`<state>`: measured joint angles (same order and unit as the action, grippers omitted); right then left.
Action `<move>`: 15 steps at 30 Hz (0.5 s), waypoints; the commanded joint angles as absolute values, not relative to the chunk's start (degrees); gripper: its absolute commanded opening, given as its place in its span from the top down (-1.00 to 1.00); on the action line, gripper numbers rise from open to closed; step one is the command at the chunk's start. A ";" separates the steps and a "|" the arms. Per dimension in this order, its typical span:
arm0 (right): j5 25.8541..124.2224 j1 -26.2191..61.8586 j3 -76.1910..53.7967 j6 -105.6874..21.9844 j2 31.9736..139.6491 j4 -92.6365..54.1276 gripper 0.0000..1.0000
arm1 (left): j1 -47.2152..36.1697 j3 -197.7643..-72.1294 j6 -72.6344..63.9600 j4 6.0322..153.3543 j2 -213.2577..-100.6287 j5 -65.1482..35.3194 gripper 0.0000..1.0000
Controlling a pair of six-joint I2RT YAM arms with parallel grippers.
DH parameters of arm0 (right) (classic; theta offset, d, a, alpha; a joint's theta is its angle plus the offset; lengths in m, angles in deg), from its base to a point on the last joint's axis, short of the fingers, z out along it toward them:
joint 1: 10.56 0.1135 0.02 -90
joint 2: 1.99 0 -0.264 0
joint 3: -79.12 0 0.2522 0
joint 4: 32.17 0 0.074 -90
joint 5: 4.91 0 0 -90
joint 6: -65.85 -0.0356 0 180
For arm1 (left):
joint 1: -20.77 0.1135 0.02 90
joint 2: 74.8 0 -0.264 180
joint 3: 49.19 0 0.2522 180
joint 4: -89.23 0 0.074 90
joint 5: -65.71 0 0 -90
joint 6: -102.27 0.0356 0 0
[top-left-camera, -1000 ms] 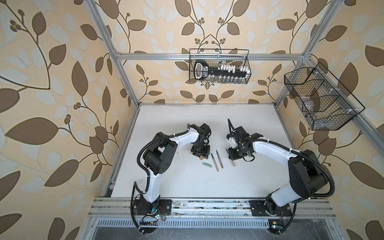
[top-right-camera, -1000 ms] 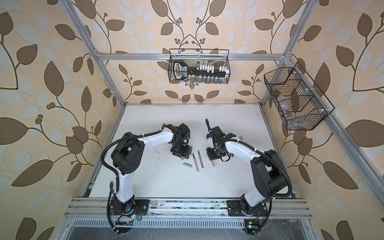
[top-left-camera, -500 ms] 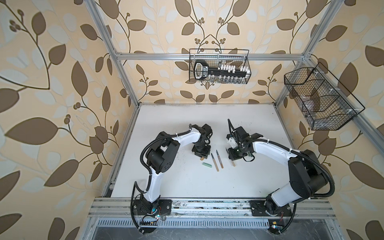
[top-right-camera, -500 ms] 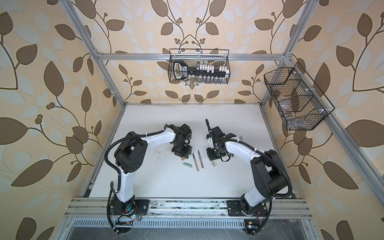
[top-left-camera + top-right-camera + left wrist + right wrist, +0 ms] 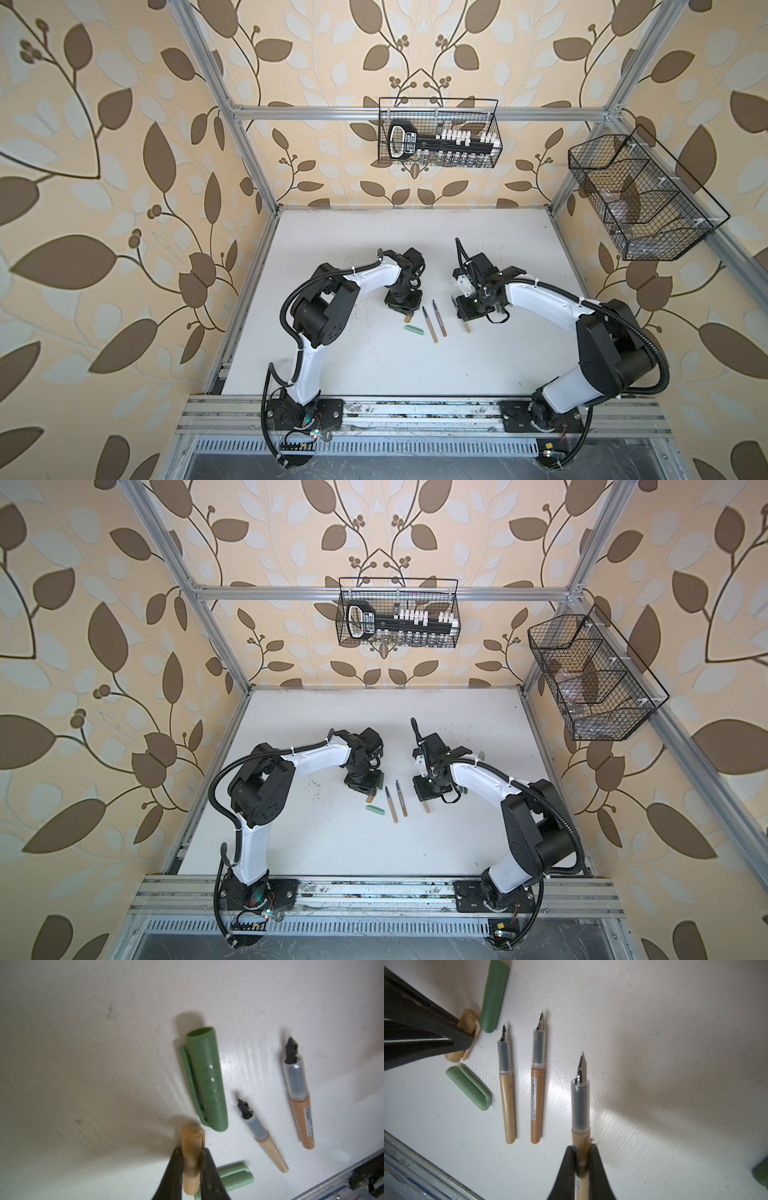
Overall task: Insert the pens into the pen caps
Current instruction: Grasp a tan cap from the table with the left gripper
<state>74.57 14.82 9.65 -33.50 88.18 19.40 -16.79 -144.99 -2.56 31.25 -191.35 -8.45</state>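
Robot at work: the left end effector (image 5: 192, 1153) clamps a tan plastic pen cap (image 5: 192, 1136) between its black fingers, down by the white table (image 5: 374, 374). The right end effector (image 5: 581, 1150) grips the barrel of a tan fountain pen (image 5: 580, 1105), whose steel nib points away from the wrist. Between the two arms, a pale tan pen (image 5: 507, 1095) and a darker orange-tan pen (image 5: 537, 1095) lie uncapped, side by side on the table, nibs pointing the same way. A dark green ribbed cap (image 5: 204, 1080) lies just beside the held cap. A pale mint cap (image 5: 469, 1084) rests nearby, next to the pale tan pen.
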 commanded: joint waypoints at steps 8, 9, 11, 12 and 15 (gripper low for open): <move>73.09 16.37 10.71 -31.85 86.63 18.79 0.93 | -17.29 -141.41 -3.97 33.00 -189.18 -10.07 0.94; 72.92 16.42 10.72 -31.78 86.52 18.79 0.93 | -17.30 -141.30 -4.22 33.17 -189.02 -10.07 0.96; 72.36 16.54 10.60 -31.71 86.30 18.67 0.93 | -17.29 -141.08 -4.94 34.00 -188.43 -9.83 1.00; 72.04 16.49 10.60 -31.69 86.18 18.46 0.93 | -17.29 -140.87 -5.29 34.36 -188.05 -9.99 1.00; 70.27 16.59 10.58 -31.45 85.52 17.84 0.93 | -17.05 -140.58 -6.39 35.32 -186.55 -10.56 1.00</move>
